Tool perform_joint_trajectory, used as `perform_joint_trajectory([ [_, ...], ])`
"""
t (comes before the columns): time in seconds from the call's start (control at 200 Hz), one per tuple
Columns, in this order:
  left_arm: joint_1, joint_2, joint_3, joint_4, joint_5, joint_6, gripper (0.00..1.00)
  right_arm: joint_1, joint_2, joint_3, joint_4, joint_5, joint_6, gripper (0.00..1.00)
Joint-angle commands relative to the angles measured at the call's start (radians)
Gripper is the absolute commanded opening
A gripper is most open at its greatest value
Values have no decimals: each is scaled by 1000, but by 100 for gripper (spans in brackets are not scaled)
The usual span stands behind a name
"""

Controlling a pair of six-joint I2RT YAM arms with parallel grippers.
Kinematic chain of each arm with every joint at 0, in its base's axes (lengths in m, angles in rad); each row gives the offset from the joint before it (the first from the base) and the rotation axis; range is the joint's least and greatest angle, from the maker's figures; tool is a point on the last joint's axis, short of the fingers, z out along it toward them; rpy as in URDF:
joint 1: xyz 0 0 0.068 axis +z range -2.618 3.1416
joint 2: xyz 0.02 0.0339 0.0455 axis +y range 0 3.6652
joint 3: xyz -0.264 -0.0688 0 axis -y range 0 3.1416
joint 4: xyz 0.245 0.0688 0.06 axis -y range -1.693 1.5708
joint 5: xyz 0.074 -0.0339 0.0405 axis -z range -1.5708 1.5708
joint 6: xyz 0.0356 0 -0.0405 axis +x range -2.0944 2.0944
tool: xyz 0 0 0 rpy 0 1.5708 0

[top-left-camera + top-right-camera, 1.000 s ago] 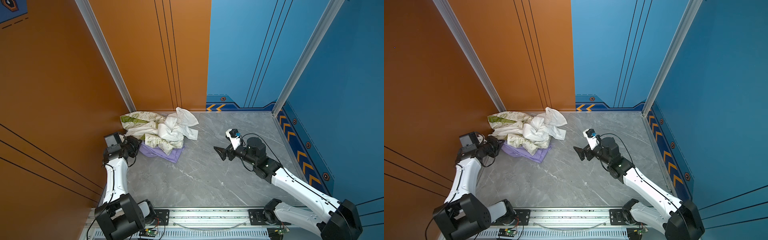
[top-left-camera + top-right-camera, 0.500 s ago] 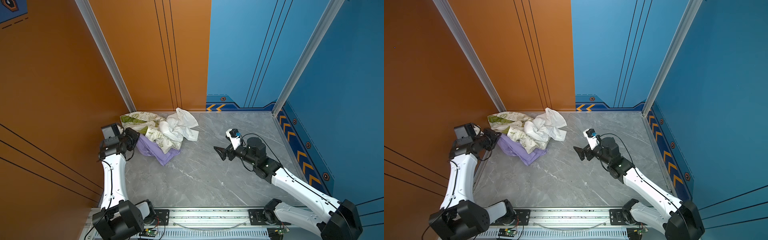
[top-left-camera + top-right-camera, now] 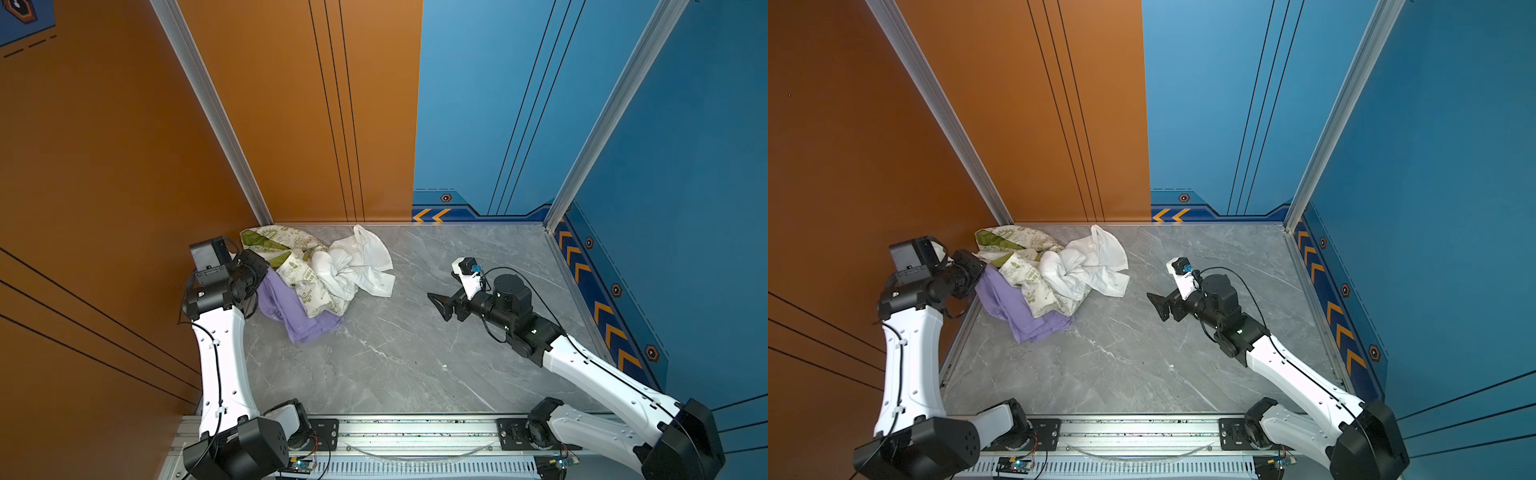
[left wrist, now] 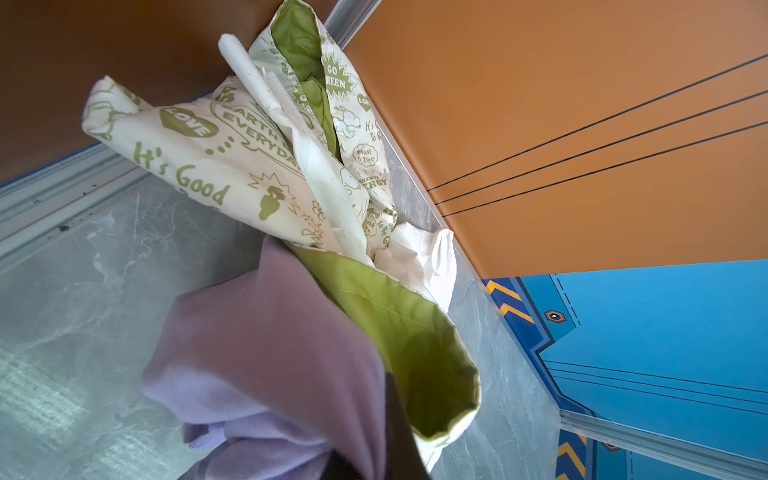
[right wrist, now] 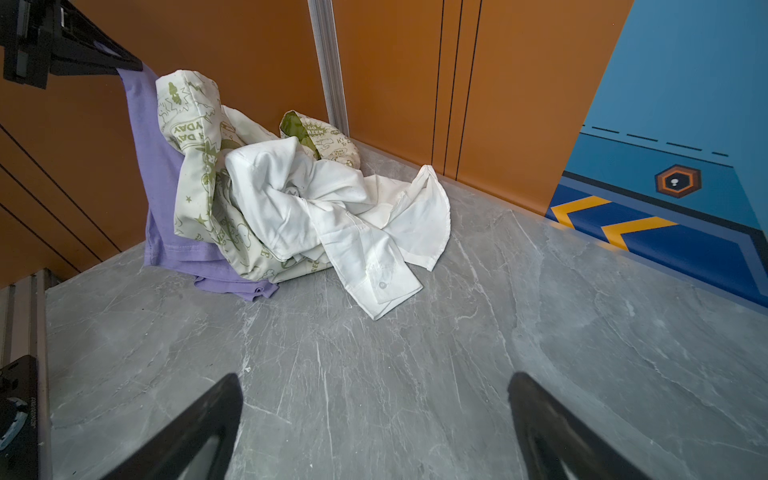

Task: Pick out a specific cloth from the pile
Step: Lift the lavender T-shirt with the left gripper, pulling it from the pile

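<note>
Right wrist view, left pincer [image 5: 131, 65] clamped on lavender cloth [image 5: 164, 195] under the pile [image 5: 299, 199], right pincer [image 5: 374, 376] wide apart.

my left hand [image 3: 265, 272]: closed on one edge of the lavender cloth [image 3: 291, 316], close to the orange wall [image 3: 124, 187].
lavender cloth: drapes down from my left hand to the counter [image 3: 395, 353]; its low end lies flat, poking out from under the pile [image 3: 328, 274].
cream printed cloth [image 3: 301, 276]: just beside my left hand, lying over the lavender.
white shirt [image 3: 357, 266]: beyond the cream one, between my two hands.
my right hand [image 3: 442, 306]: jaws apart, gripping nothing, over bare counter, well apart from the pile and pointed toward it.
</note>
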State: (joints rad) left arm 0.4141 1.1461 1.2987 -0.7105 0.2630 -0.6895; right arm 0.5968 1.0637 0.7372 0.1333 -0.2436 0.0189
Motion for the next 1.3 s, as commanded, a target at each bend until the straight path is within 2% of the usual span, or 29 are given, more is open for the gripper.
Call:
perform_joint_trajectory([
  [0.0, -23, -8, 81, -4, -54, 69, 0, 8, 14, 17, -11, -4, 13, 100],
  [0.38, -179, 60, 259, -114, -237, 201, 0, 8, 34, 31, -21, -4, 16, 100],
  [0.701, -196, 78, 404, -128, -263, 155, 0, 9, 32, 30, -34, 2, 15, 100],
  [0.861, -239, 108, 466, -126, -281, 137, 0, 8, 27, 29, -40, 3, 14, 100],
  [1.111, -418, 203, 529, -126, -321, 183, 0, 8, 19, 25, -48, 11, 12, 100],
  [1.296, -615, 302, 526, -126, -379, 246, 0, 9, 14, 25, -52, 21, 12, 100],
])
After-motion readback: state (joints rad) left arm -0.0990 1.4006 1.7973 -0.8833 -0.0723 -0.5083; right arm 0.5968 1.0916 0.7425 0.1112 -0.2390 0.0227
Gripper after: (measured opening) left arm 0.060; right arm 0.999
